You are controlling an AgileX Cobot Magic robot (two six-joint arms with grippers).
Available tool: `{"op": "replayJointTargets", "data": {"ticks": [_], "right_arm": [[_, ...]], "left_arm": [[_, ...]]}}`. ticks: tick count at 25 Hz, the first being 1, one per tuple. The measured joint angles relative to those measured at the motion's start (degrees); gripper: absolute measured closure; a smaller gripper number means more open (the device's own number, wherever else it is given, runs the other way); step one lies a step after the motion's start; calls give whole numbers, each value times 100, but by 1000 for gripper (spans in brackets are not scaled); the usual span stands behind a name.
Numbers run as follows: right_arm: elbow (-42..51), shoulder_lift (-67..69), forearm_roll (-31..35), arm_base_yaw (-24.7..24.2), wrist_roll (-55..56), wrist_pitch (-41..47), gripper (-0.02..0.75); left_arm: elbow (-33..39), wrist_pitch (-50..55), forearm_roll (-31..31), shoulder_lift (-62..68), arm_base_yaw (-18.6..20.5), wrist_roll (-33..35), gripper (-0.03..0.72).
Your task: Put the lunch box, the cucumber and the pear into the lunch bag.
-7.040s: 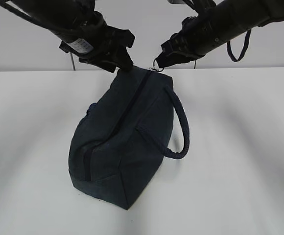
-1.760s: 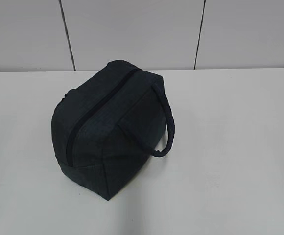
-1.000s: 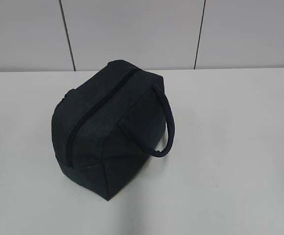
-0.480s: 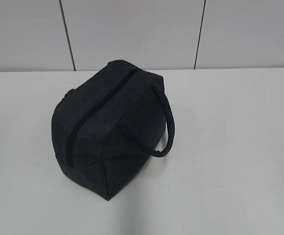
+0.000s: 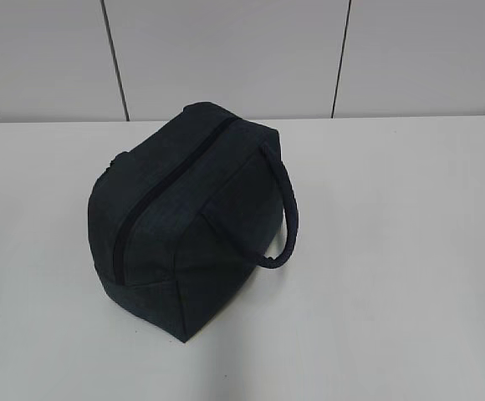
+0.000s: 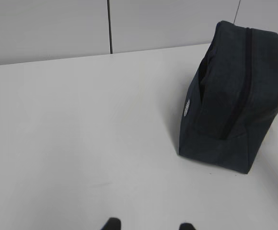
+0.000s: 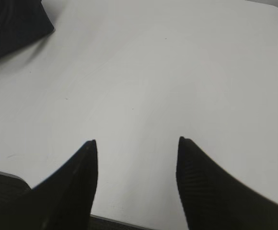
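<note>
I see surface (image 5: 410, 251) unchanged over last second. Lunch bag (image 5: 184, 217) zipped shut, sits left of centre toward far edge, same spot; loop handle (image 5: 284, 225) hangs on its right side. Both arms gone from exterior view since seven seconds ago. Right gripper (image 7: 136, 158) spread, empty, above bare surface. Left gripper (image 6: 148, 225) parted, empty.

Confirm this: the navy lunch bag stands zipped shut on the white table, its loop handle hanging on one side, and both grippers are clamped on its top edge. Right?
Not quite. The lunch bag does stand zipped shut on the table, loop handle at its side, but neither gripper touches it. The exterior view shows no arm near the bag, and the wrist views show the left gripper and right gripper open over bare table.
</note>
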State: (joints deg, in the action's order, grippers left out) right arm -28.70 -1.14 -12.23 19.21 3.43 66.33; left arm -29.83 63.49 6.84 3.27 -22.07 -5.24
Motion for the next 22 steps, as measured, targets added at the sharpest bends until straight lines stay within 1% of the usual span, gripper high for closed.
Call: {"op": "replayJointTargets", "data": {"ticks": [3, 5, 7, 12, 15, 22], "right_arm": [[0, 0, 0, 0, 0, 0, 321], [0, 0, 0, -30, 0, 0, 321], [0, 0, 0, -155, 0, 0, 321], [0, 0, 0, -750, 0, -18, 321], [0, 0, 0, -1009, 0, -27, 321], [0, 0, 0, -1091, -4, -27, 321]], "left_arm": [[0, 0, 0, -26, 0, 0, 451], [0, 0, 0, -137, 94, 0, 451], [0, 0, 0, -312, 292, 0, 451], [0, 2, 0, -431, 1021, 0, 451], [0, 2, 0, -431, 1256, -5, 451], [0, 2, -5, -431, 1314, -5, 451]]}}
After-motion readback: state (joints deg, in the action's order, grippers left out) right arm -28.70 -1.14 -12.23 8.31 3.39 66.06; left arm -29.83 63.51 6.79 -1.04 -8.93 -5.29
